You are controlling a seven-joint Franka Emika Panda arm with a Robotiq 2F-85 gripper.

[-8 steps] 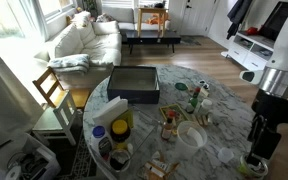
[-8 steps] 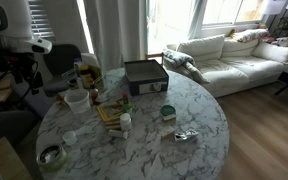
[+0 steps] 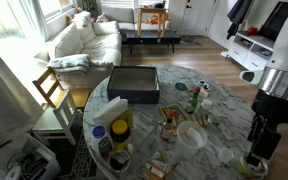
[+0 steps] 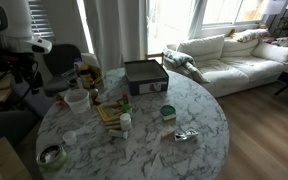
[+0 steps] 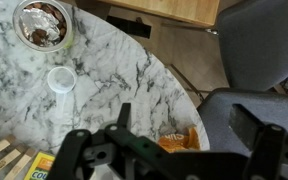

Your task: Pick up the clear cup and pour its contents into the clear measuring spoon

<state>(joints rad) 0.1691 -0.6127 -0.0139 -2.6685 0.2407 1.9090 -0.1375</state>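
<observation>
The clear cup [image 3: 191, 135] is a wide pale ring standing on the round marble table [image 3: 154, 115]; it also shows in an exterior view [image 4: 77, 100]. The clear measuring spoon [image 5: 61, 80] lies on the marble near a bowl of brown stuff [image 5: 42, 22], and also shows in both exterior views [image 3: 225, 155] [image 4: 69, 138]. My gripper [image 5: 184, 125] is open and empty, hanging over the table's edge above an orange packet [image 5: 174, 140]. In both exterior views the gripper [image 3: 261, 142] [image 4: 20, 70] is off to the side of the cup and above it, not touching it.
A black box [image 3: 134, 84] sits at the far side of the table. A yellow-lidded jar [image 3: 120, 127], bottles and small packets crowd the middle. A grey chair [image 5: 254, 60] stands just off the table edge under the gripper. A wooden chair [image 3: 52, 90] stands beside the table.
</observation>
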